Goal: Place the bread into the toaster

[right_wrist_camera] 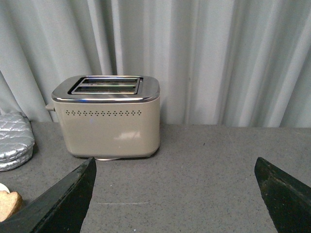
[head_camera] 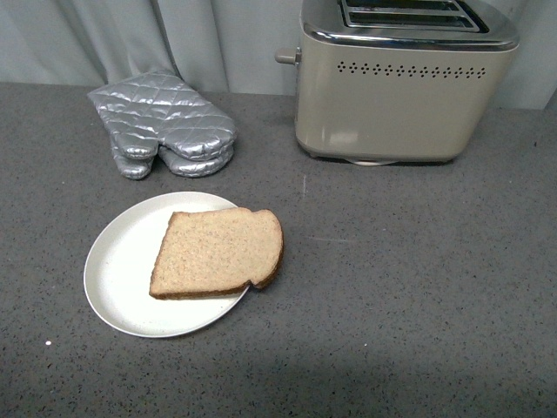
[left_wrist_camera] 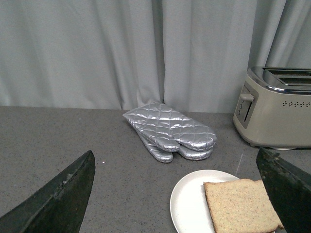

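A light-brown slice of bread [head_camera: 219,252] lies flat on a white plate [head_camera: 122,261], its rounded top overhanging the plate's right rim. The beige toaster [head_camera: 400,83] with chrome top and two empty slots stands at the back right, lever knob on its left side. Neither gripper shows in the front view. In the left wrist view my left gripper [left_wrist_camera: 180,194] is open and empty, the bread [left_wrist_camera: 240,206] and plate [left_wrist_camera: 187,204] between its fingers and further off. In the right wrist view my right gripper [right_wrist_camera: 177,194] is open and empty, facing the toaster [right_wrist_camera: 109,116].
A pair of silver quilted oven mitts [head_camera: 165,122] lies at the back left, left of the toaster; it also shows in the left wrist view [left_wrist_camera: 170,131]. The grey speckled countertop [head_camera: 418,287] ends at a pale curtain [head_camera: 174,35] behind.
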Motion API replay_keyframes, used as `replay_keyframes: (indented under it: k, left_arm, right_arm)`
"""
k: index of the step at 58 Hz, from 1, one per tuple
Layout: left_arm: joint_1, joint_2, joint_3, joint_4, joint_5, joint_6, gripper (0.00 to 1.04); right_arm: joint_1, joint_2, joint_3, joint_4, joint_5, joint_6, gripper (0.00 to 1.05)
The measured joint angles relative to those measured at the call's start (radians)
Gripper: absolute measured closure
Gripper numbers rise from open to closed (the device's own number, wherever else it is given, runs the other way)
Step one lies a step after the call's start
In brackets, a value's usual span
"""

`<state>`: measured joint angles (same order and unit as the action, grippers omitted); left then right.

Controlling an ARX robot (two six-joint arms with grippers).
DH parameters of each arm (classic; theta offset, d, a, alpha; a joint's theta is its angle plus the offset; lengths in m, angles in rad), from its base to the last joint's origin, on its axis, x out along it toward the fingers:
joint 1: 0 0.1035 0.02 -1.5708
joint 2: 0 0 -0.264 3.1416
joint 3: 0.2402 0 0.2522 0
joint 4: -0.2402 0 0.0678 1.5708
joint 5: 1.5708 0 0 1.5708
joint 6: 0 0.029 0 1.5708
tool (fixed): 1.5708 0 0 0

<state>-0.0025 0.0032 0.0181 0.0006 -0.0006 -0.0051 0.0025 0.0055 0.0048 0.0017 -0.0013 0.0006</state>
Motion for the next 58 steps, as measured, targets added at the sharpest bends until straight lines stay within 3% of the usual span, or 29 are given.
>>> replay_keyframes:
  k: [35, 39, 41, 45, 54, 58]
  left_arm:
    - [0.000, 0.000, 0.000, 0.000, -0.002, 0.000, 0.07]
    - [-0.082, 0.137, 0.069, -0.189, -0.256, -0.157, 0.07]
    - [-0.091, 0.220, 0.077, -0.198, -0.289, -0.239, 0.07]
    - [-0.078, 0.354, 0.088, -0.117, -0.254, -0.293, 0.07]
    - [-0.046, 0.863, 0.192, 0.209, -0.069, -0.297, 0.07]
    - [-0.046, 1.018, 0.235, 0.255, -0.020, -0.277, 0.07]
  right_arm:
    - [0.000, 0.000, 0.000, 0.000, 0.000, 0.000, 0.10]
    - [0.000, 0.000, 0.000, 0.000, 0.000, 0.000, 0.10]
    - [0.000, -0.002, 0.000, 0.000, 0.000, 0.000, 0.10]
    - [-0.001, -0.001, 0.000, 0.000, 0.000, 0.000, 0.10]
    - [-0.001, -0.002, 0.000, 0.000, 0.000, 0.000, 0.10]
    - [-0.001, -0.002, 0.000, 0.000, 0.000, 0.000, 0.10]
